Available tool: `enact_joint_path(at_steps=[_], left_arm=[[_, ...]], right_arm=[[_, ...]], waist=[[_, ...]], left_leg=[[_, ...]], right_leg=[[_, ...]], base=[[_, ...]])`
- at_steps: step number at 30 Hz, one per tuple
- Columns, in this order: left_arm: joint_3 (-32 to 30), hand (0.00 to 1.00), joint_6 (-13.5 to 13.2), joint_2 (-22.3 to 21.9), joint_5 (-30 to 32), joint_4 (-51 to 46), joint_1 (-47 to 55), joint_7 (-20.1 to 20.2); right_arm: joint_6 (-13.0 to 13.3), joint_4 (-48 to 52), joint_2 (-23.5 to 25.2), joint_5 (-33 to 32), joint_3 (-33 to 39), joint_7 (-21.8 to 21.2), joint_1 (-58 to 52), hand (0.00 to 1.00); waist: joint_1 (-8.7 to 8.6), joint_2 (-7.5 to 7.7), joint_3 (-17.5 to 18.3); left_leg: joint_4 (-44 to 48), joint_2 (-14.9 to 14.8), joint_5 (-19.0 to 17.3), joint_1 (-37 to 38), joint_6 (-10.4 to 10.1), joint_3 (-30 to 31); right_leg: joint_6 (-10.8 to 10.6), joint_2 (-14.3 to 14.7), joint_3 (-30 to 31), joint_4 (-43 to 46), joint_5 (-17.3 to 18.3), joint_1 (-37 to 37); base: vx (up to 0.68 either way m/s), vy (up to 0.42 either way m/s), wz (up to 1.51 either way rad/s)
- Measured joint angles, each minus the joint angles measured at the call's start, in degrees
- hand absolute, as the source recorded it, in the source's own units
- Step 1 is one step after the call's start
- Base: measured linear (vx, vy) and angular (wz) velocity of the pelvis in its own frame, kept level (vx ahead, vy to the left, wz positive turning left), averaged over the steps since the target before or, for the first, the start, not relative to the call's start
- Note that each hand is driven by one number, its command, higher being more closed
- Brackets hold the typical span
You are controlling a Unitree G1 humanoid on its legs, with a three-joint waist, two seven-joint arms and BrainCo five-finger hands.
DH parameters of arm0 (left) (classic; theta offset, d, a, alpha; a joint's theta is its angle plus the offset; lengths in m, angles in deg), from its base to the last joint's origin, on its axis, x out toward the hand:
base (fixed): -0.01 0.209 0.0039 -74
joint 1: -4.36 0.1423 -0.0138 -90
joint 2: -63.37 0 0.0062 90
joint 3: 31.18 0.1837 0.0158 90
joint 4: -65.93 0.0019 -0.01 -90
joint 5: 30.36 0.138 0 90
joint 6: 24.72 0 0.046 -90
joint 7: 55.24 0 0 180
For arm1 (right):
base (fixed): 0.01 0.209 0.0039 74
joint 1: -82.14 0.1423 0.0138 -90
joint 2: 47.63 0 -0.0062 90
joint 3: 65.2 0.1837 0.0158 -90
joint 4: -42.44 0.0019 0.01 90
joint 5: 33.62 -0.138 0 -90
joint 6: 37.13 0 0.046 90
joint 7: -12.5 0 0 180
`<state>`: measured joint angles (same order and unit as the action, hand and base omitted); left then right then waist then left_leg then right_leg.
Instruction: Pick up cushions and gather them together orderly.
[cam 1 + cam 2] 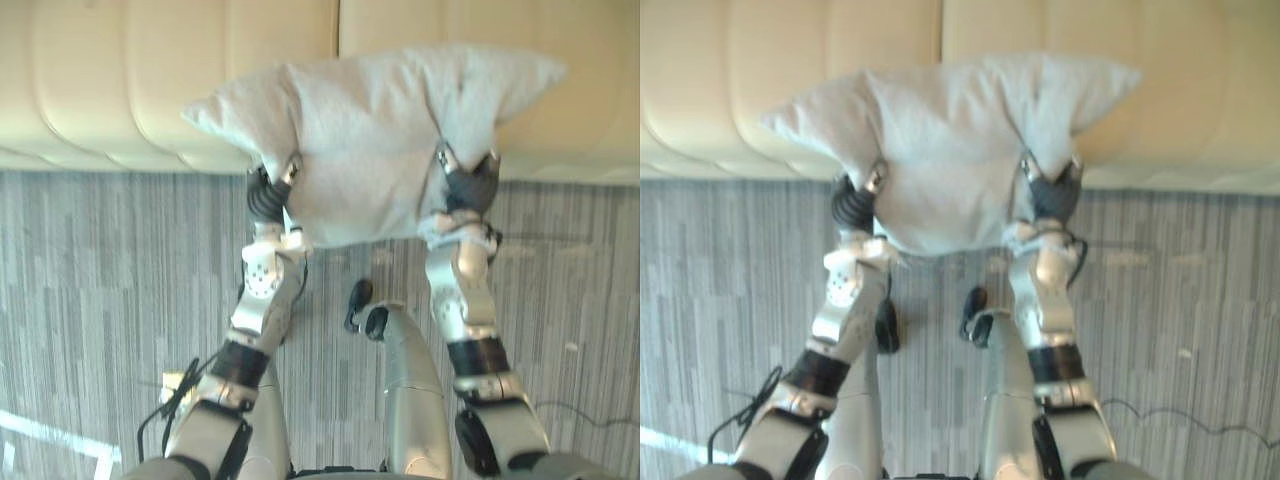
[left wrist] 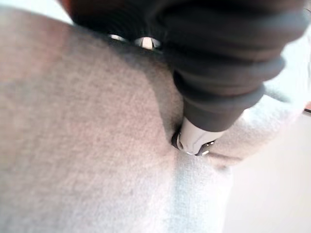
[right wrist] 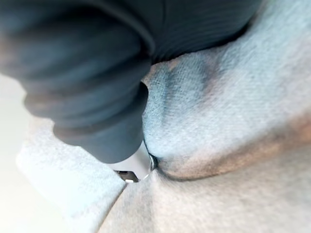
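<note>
Left eye view, near to far. Striped floor (image 1: 90,300). Left hand (image 1: 268,195) and right hand (image 1: 470,185): arms stretched forward side by side, each pinching one side edge of the cushion. Cushion (image 1: 370,130): pale grey, held aloft between both hands, long axis crosswise, equally near each. Cream sofa (image 1: 120,80): directly beyond.

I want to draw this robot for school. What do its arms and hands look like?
The left arm and right arm are shiny silver-grey tubes, each with a black band partway along. The left arm has small round holes on its side. The left hand and right hand wear dark ribbed covers, like black bellows, and their fingers are silver.
</note>
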<state>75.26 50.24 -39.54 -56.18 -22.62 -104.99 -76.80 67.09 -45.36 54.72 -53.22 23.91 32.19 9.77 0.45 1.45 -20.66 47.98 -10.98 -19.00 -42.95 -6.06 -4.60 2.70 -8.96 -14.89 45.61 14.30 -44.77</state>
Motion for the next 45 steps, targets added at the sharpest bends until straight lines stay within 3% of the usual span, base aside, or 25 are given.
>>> enact_joint_path(at_steps=[7, 11, 14, 15, 16, 18, 20, 21, 23, 24, 25, 26, 28, 30, 31, 32, 34, 35, 37, 38, 39, 40, 42, 45], left_arm=[[1.47, 1.00, -0.76, 0.04, 1.00, -6.93, 13.85, 1.91], [1.67, 1.00, -0.70, 0.54, 0.96, -8.75, 18.93, 3.35], [2.22, 1.00, -0.41, 1.49, 0.95, -7.96, 20.21, 3.67], [2.29, 1.00, -0.41, 1.87, 0.96, -7.27, 20.26, 3.97], [2.45, 1.00, -0.37, 2.39, 0.96, -5.77, 20.35, 4.26], [2.57, 1.00, -0.57, 2.97, 0.97, -3.92, 19.93, 4.36], [2.61, 1.00, -0.33, 3.13, 0.96, -0.99, 19.56, 5.42], [2.90, 1.00, 0.19, 2.87, 0.95, 0.86, 19.49, 5.88], [3.52, 1.00, 1.53, 2.64, 0.88, 1.89, 19.00, 6.09], [4.61, 1.00, 1.95, 2.72, 0.89, 2.96, 18.19, 6.92], [5.32, 1.00, 2.04, 2.69, 0.90, 3.38, 18.13, 7.31], [6.24, 1.00, 2.04, 2.44, 0.88, 3.99, 18.28, 8.26], [6.60, 1.00, 2.06, 1.35, 0.81, 4.36, 18.39, 8.65], [5.84, 1.00, 2.05, 0.18, 0.62, 4.02, 18.95, 8.79], [5.71, 1.00, 2.03, 0.22, 0.16, 3.08, 19.55, 8.98], [5.85, 1.00, 2.03, 0.12, -0.31, 2.01, 19.75, 9.16], [5.94, 1.00, 1.89, -0.33, -0.44, -1.04, 19.86, 9.43], [5.92, 1.00, 1.75, -0.43, -0.43, -1.92, 19.84, 9.43], [5.95, 1.00, 1.75, -0.75, -0.34, -2.31, 19.89, 9.44], [6.01, 1.00, 1.76, -1.06, -0.29, -2.31, 19.95, 9.45], [6.52, 1.00, 1.73, -1.14, -0.27, -2.23, 20.05, 9.48], [7.11, 1.00, 1.72, -0.31, -0.25, -1.29, 19.70, 9.56], [8.31, 1.00, 1.79, 1.09, -0.26, 0.12, 19.87, 9.56], [8.49, 1.00, 1.91, 2.93, -0.32, 0.35, 20.06, 9.56]], right_arm=[[0.47, 6.51, 1.49, 1.68, -3.80, -3.94, -15.72, 1.00], [0.27, 5.80, 2.51, 1.67, -4.41, -5.94, -20.06, 1.00], [0.42, 3.03, 3.58, 1.67, -4.29, -6.18, -21.11, 1.00], [0.46, 1.68, 3.50, 1.67, -4.26, -6.22, -21.11, 1.00], [0.35, -1.14, 3.08, 1.68, -4.26, -6.60, -21.01, 1.00], [-0.40, -4.23, 1.25, 1.71, -4.35, -7.70, -20.17, 1.00], [-1.31, -7.67, -1.24, 1.73, -4.36, -8.82, -19.41, 1.00], [-1.78, -9.01, -1.94, 1.74, -4.30, -8.97, -19.25, 1.00], [-2.93, -10.05, -3.67, 1.77, -3.31, -9.09, -17.91, 1.00], [-3.17, -10.03, -3.61, 2.13, -1.55, -9.52, -18.45, 1.00], [-3.17, -9.97, -3.57, 2.21, -0.89, -9.60, -19.12, 1.00], [-3.14, -9.49, -3.62, 2.27, 0.06, -9.70, -20.54, 1.00], [-3.35, -7.43, -3.61, 2.21, 0.79, -9.93, -22.68, 1.00], [-3.42, -1.15, -3.35, 2.10, 0.56, -9.94, -27.10, 1.00], [-3.41, 1.86, -2.82, 2.07, 0.37, -9.93, -28.79, 1.00], [-3.35, 3.71, -2.71, 1.98, 0.47, -9.91, -29.40, 1.00], [-2.82, 7.30, -2.89, 1.57, 0.85, -9.47, -29.24, 1.00], [-2.77, 8.06, -2.83, 1.52, 0.90, -9.35, -28.89, 1.00], [-2.72, 8.14, -2.85, 1.48, 1.03, -9.17, -28.92, 1.00], [-2.68, 7.96, -2.96, 1.46, 1.26, -9.16, -28.95, 1.00], [-2.50, 7.03, -3.16, 1.47, 1.76, -9.23, -28.74, 1.00], [-2.48, 4.70, -1.89, 1.46, 2.35, -9.23, -28.06, 1.00], [-2.56, 1.51, 0.41, 1.44, 3.17, -9.26, -27.84, 1.00], [-2.65, -1.79, 1.22, 1.04, 2.99, -9.70, -26.33, 1.00]], waist=[[0.28, 0.87, 5.18], [0.69, 0.41, 5.76], [-0.24, 0.80, 6.58], [-0.39, 0.81, 7.16], [-0.59, 0.87, 9.05], [-0.14, 0.81, 9.51], [-0.79, 1.14, 9.99], [-1.70, 0.67, 9.92], [-1.28, -1.70, 10.13], [-1.66, -1.80, 10.13], [-2.09, -2.01, 10.23], [-3.09, -2.50, 10.54], [-3.53, -3.07, 10.49], [-2.55, -3.52, 10.49], [-1.25, -3.50, 10.58], [-0.54, -3.64, 10.68], [0.21, -4.01, 11.26], [0.45, -4.01, 11.26], [0.64, -4.13, 11.49], [1.15, -4.43, 12.00], [1.91, -4.82, 13.52], [1.61, -3.28, 14.83], [1.47, -0.78, 16.12], [1.54, 0.49, 16.95]], left_leg=[[-5.84, -0.82, -1.85, 16.51, 0.53, -3.23], [-5.90, -2.74, -5.76, 24.29, 1.77, -6.91], [-9.40, -1.96, -6.01, 28.78, 2.65, -7.72], [-10.97, -1.51, -5.77, 29.55, 2.98, -7.79], [-13.98, -0.80, -5.19, 30.20, 3.22, -7.77], [-19.09, -0.13, -3.48, 32.60, 2.01, -7.41], [-24.70, 0.84, -1.42, 35.76, -0.55, -6.11], [-26.16, 1.24, -1.18, 37.50, -1.86, -4.18], [-30.81, 0.44, 1.33, 38.67, -2.78, -0.93], [-33.00, 0.46, 3.18, 41.06, -3.28, -0.55], [-32.96, 0.12, 3.51, 41.96, -3.43, 0.21], [-29.90, -1.03, 3.62, 42.12, -3.59, 2.25], [-18.45, -3.62, 5.29, 38.15, -5.03, 3.74], [-2.52, -7.50, 13.52, 31.71, -3.07, 2.99], [3.68, -9.80, 18.03, 29.35, -1.00, 1.16], [7.28, -11.24, 16.37, 27.33, -0.80, 0.00], [8.51, -12.19, 10.02, 21.88, 1.56, -4.64], [4.21, -12.02, 8.02, 20.93, 2.20, -7.09], [-9.41, -9.90, 7.39, 22.40, 1.95, -7.64], [-17.85, -8.03, 9.90, 24.06, 1.61, -6.78], [-26.03, -5.98, 14.04, 25.46, -0.85, -4.39], [-30.09, -3.43, 14.51, 27.01, -1.72, -3.76], [-36.35, 0.28, 17.10, 29.64, -0.51, -4.51], [-41.67, 3.60, 19.08, 31.82, 1.01, -5.97]], right_leg=[[-2.51, 2.07, 1.25, -7.59, -0.62, 15.53], [-8.04, 1.78, 2.56, -1.26, -5.16, 17.13], [-6.16, -0.10, 1.36, 2.04, -8.56, 16.61], [-5.50, -0.43, 0.80, 1.60, -8.03, 16.75], [-4.48, -0.77, 0.12, -1.82, -6.00, 16.75], [-4.62, 0.24, 1.29, -12.22, -6.38, 16.90], [-7.02, 1.66, 4.05, -36.12, -16.88, 20.55], [-3.41, 2.27, 5.02, -41.25, -26.48, 23.01], [-2.50, 4.00, 5.48, -35.91, -23.08, 20.44], [-2.01, 3.80, 6.29, -28.88, -18.30, 18.64], [-2.07, 3.78, 6.17, -26.28, -15.83, 18.74], [-2.12, 3.87, 4.12, -24.07, -12.30, 20.37], [-1.46, 5.15, 0.88, -25.91, -10.59, 25.14], [-0.06, 7.06, -1.16, -27.79, -8.95, 30.65], [0.69, 7.39, -1.59, -29.04, -8.09, 33.38], [0.94, 7.46, -1.83, -29.49, -7.56, 34.39], [1.08, 6.98, -2.35, -30.83, -7.40, 35.68], [1.02, 6.58, -2.63, -31.78, -7.46, 36.75], [1.00, 5.89, -3.51, -32.11, -7.46, 38.50], [0.85, 5.80, -3.30, -32.13, -7.43, 38.87], [-1.90, 6.18, -2.07, -32.75, -7.02, 38.91], [-3.66, 4.87, -1.69, -33.86, -7.12, 38.81], [-4.54, 2.21, 0.48, -35.37, -7.81, 39.00], [-6.70, -0.15, 3.74, -37.68, -9.17, 39.22]], base=[[0.10, 0.064, -0.17], [0.02, 0.106, -0.47], [0.04, 0.055, -0.13], [0.11, -0.025, 0.06], [0.20, -0.070, -0.07], [0.32, -0.112, -0.17], [0.37, -0.137, 0.16], [0.38, -0.153, 0.06], [0.34, -0.142, -0.18], [0.31, -0.134, 0.06], [0.39, -0.177, 0.38], [0.34, -0.144, 0.59], [0.32, -0.145, 0.55], [0.32, -0.125, 0.30], [0.24, -0.054, 0.13], [0.24, -0.046, 0.13], [0.24, -0.011, 0.14], [0.22, 0.058, 0.18], [0.20, 0.114, 0.15], [0.18, 0.185, -0.16], [0.19, 0.186, -0.07], [0.21, 0.212, 0.02], [0.15, 0.160, 0.24], [0.09, 0.161, 0.03]])
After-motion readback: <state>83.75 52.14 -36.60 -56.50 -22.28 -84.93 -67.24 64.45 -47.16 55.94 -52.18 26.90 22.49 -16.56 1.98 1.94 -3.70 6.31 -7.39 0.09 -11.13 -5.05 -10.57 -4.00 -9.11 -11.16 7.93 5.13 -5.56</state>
